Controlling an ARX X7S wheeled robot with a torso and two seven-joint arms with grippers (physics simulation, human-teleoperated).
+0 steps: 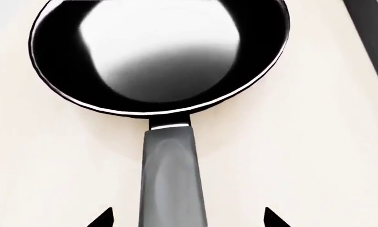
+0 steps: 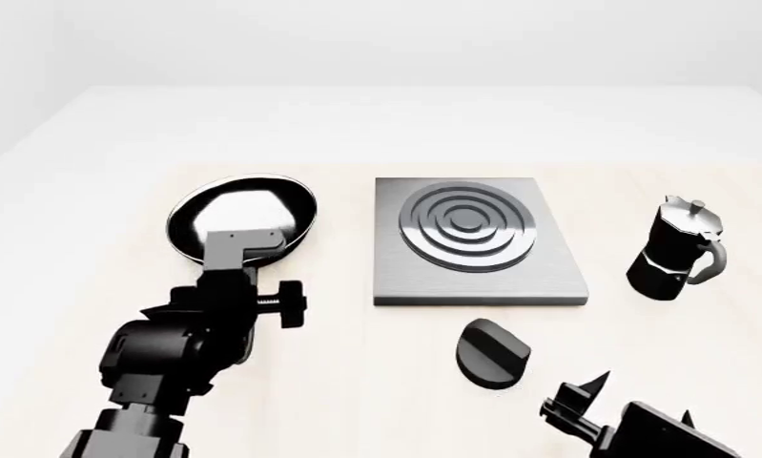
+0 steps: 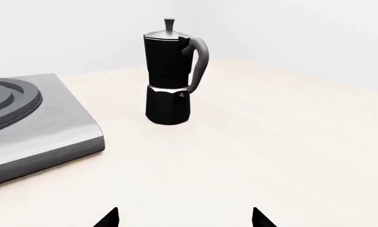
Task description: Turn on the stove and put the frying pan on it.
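The frying pan (image 1: 160, 52), black with a shiny inside, lies on the table left of the stove; its grey handle (image 1: 171, 179) runs back between my left fingertips. My left gripper (image 1: 187, 218) is open, jaws wide on both sides of the handle without touching it. In the head view the left arm hides the handle and part of the pan (image 2: 243, 212). The stove (image 2: 472, 239) is a grey plate with ring burner, and its black knob (image 2: 493, 352) lies in front of it. My right gripper (image 3: 184, 218) is open and empty, low at the front right (image 2: 582, 401), near the knob.
A black moka pot (image 2: 676, 250) stands right of the stove, upright, also ahead of the right gripper (image 3: 171, 75). The stove's corner (image 3: 43, 137) shows in the right wrist view. The pale tabletop (image 2: 355, 382) extends all round.
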